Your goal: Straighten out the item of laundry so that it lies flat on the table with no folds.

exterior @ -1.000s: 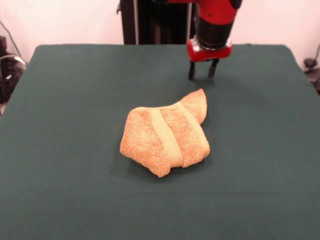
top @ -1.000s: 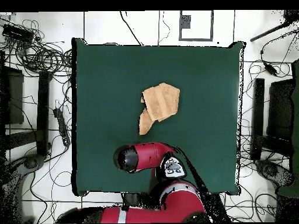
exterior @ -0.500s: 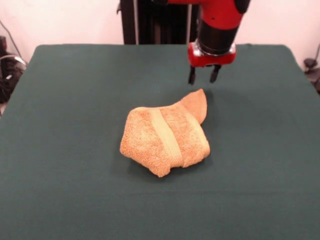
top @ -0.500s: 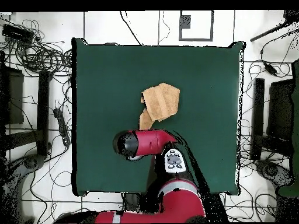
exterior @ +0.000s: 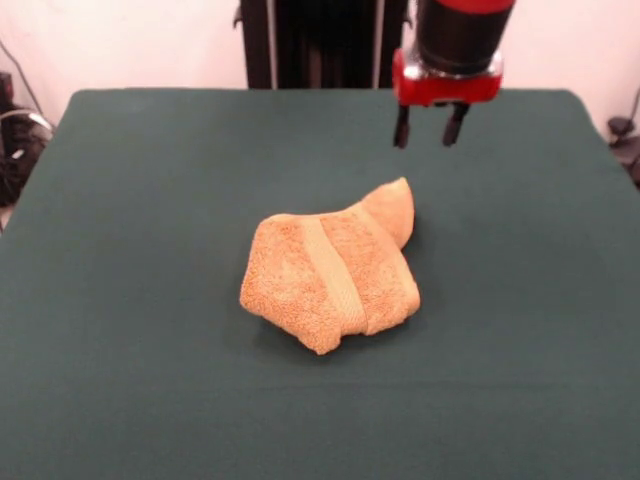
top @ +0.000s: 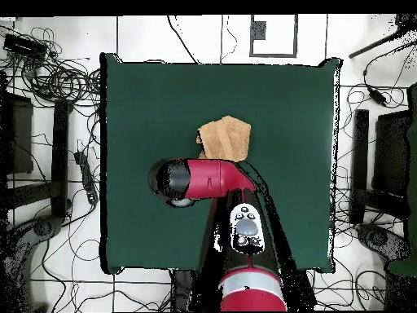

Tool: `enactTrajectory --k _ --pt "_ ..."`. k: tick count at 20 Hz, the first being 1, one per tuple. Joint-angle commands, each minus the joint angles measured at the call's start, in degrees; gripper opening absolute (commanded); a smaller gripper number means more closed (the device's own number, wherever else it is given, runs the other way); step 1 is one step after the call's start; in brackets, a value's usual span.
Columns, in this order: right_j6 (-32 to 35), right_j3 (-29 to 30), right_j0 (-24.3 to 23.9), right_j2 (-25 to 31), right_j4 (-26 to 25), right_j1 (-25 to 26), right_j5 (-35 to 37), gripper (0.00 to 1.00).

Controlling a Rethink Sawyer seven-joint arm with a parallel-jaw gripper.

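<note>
- The bench (exterior: 150, 400) is lying under a plain dark green cloth, stretching far wider than anything resting on it.
- The towel (exterior: 330, 270) is sitting bunched and folded near the middle of the bench, a little toward its far edge in the front view, with open green cloth showing on every side.
- A paler woven band (exterior: 335, 275) is running diagonally across the top of the towel, and one corner (exterior: 392, 205) is sticking up and out toward the far edge.
- The gripper (exterior: 430, 128) is hanging above the bench beyond that raised corner, apart from the towel, its two dark fingers (exterior: 402, 128) standing spread with a clear gap between them and nothing held.
- In the overhead view the red arm (top: 204, 179) is reaching over the bench and covering the nearer part of the towel (top: 226, 137).
- Around the bench, tangled black cables (top: 57, 77) are trailing over a pale tiled floor (top: 187, 33), and dark stands (top: 61, 155) are lining both sides.
</note>
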Motion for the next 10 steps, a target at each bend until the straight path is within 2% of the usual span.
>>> enactTrajectory --k 1,3,5,7,10 --pt "12.0 -6.3 2.0 1.9 3.8 2.2 6.1 1.00" --pt "12.8 -8.7 2.1 1.0 3.2 6.7 3.3 1.00" --pt "11.7 -12.6 2.7 -0.9 0.6 11.1 4.5 1.00" --pt "9.9 -15.6 2.5 -1.7 -1.8 14.4 1.9 1.00" --pt "8.0 -16.5 1.2 -1.1 -2.7 17.6 -4.4 1.00"
